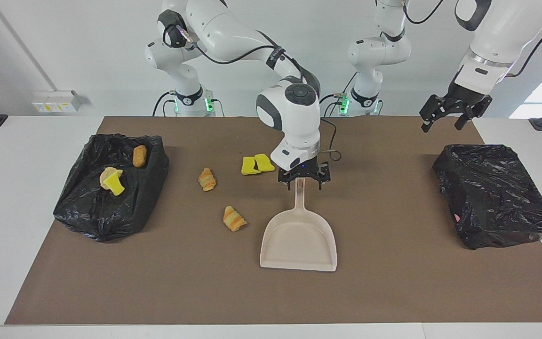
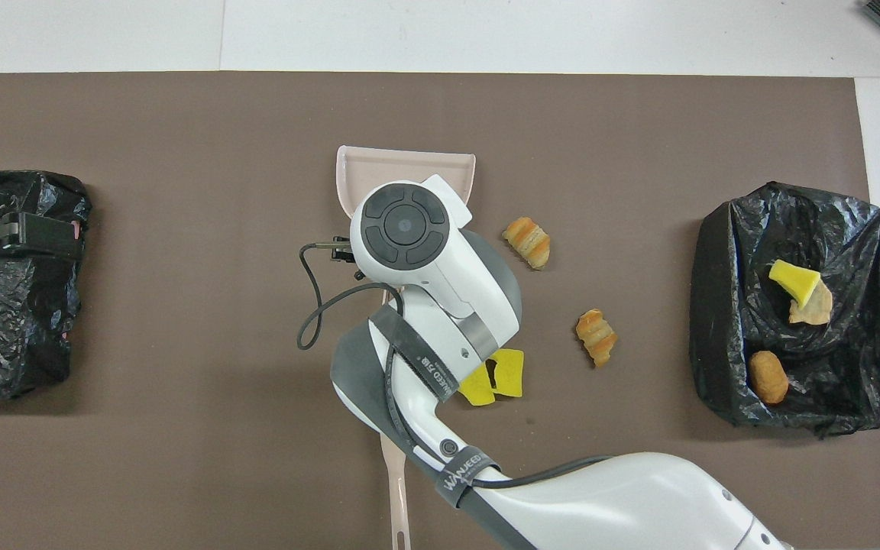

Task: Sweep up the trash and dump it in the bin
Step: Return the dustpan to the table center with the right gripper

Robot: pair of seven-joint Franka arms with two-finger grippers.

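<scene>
The right gripper (image 1: 304,181) is seen in the facing view just above the dustpan (image 1: 299,240) handle, its fingers spread to either side without gripping it; in the overhead view this is hidden under the arm's wrist. The left gripper (image 1: 445,118) is held with fingers spread high above the empty black bin (image 1: 494,195). Two croissants (image 2: 528,241) (image 2: 596,337) and two yellow sponge wedges (image 1: 257,165) lie on the mat beside the dustpan. A wedge, a tan lump and another pastry are seen inside the other bin (image 2: 723,382). A brush handle (image 2: 394,489) is shown only in the overhead view.
</scene>
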